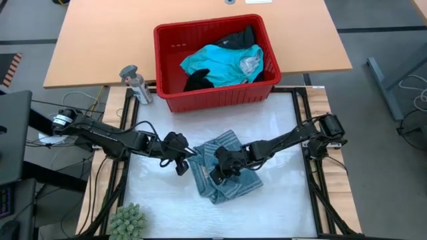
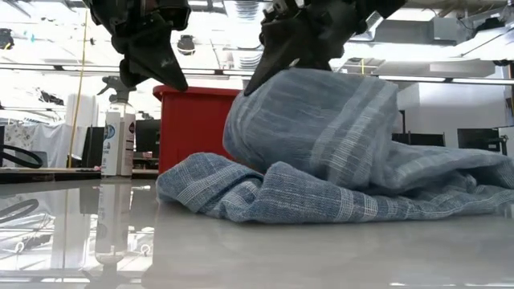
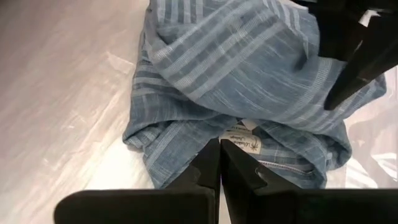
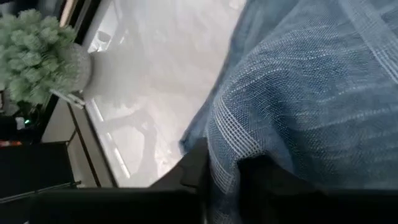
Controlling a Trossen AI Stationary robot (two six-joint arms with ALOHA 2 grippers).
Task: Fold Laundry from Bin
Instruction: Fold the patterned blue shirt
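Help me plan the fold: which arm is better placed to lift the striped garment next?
Probably right: the right gripper already pinches the striped garment, while the left gripper hangs shut beside it.

Your left gripper (image 1: 180,162) hangs above the tabletop's middle with its fingers pressed together, empty. Your right gripper (image 1: 220,175), reaching in from the right edge, pinches the striped garment (image 1: 230,183).

A light wooden table (image 1: 93,47) stands on grey floor (image 1: 380,27) behind the glossy white work surface (image 1: 280,127); bright ceiling lights (image 2: 241,10) glare overhead, and a small green potted plant (image 1: 127,223) sits at the near edge
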